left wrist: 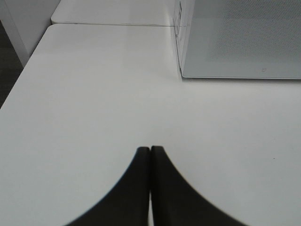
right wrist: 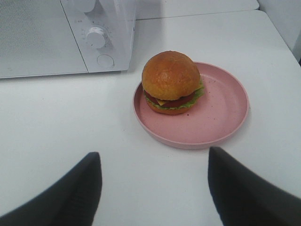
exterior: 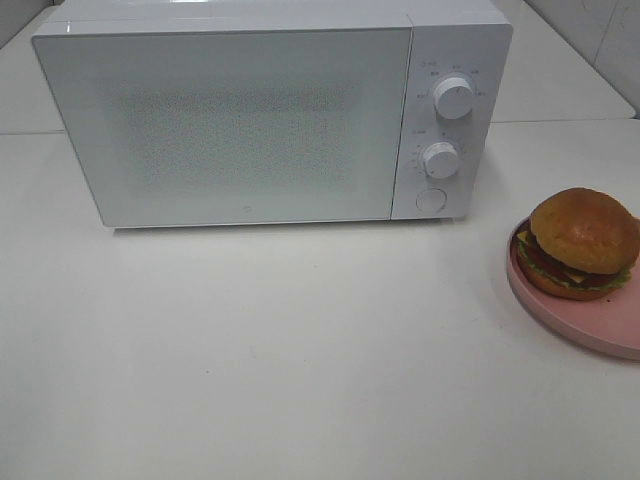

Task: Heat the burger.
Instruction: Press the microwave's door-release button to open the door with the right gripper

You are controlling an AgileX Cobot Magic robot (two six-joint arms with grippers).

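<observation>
My left gripper (left wrist: 150,155) has its 2 dark fingers pressed together with nothing between them, and it hangs over the white table (left wrist: 94,94). Ahead of those fingertips and off toward my right stands the white microwave (exterior: 250,120), its door shut flat and its near left corner the closest part to that gripper. On the panel at the microwave's right end are 2 round knobs, the upper knob (exterior: 454,97) above the lower knob (exterior: 440,159), with a round button (exterior: 431,200) beneath them. Farther right, apart from the microwave, the burger (exterior: 583,243) sits on a pink plate (exterior: 560,320), off centre on the side of the plate nearer the microwave, bun dome up. My right gripper (right wrist: 154,155) has its 2 fingers spread wide and holds nothing. The burger lies straight ahead of the gap between them, the plate's near rim short of the fingertips.
</observation>
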